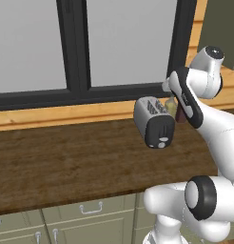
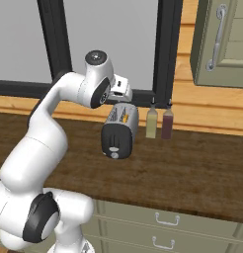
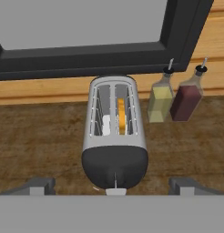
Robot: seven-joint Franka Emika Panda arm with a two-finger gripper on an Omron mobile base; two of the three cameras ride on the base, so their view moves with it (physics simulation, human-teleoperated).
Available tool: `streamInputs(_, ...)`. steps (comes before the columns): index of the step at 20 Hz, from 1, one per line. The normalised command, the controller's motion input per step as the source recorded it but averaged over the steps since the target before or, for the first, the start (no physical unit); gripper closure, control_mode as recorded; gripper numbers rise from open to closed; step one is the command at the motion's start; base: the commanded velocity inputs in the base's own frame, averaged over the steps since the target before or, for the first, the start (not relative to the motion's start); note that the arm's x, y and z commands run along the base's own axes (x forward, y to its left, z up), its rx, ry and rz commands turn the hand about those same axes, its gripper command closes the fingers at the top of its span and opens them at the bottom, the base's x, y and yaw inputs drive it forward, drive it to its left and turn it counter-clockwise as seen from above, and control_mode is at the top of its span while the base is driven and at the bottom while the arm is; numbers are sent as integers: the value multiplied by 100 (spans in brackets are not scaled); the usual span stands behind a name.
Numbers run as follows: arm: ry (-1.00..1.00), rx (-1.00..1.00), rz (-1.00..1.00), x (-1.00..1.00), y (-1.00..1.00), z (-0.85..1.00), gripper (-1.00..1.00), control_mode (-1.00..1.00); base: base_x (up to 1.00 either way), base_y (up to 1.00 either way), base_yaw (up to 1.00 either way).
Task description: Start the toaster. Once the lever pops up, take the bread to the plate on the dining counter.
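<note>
Hovering spread and empty above the toaster (image 3: 114, 136), the gripper (image 3: 114, 189) faces the lever (image 3: 115, 191), a small stiff tab already down at the bottom of its track; the bread (image 3: 121, 116) looks light, crumbly.

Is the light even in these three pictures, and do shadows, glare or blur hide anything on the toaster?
Left base view: flat, even light, slightly soft; the toaster casts hardly any shadow. Right base view: equally even, no glare on its silver shell. Hand view: sharpest; both slots read clearly, the bread glowing orange in the right-hand slot, the bottles clear.
</note>
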Motion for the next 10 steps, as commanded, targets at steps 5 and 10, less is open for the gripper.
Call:
streamInputs(5,0,0,0,0,0,0,-100,-100,0,0,0)
streamInputs(10,0,0,0,0,0,0,-100,-100,0,0,0)
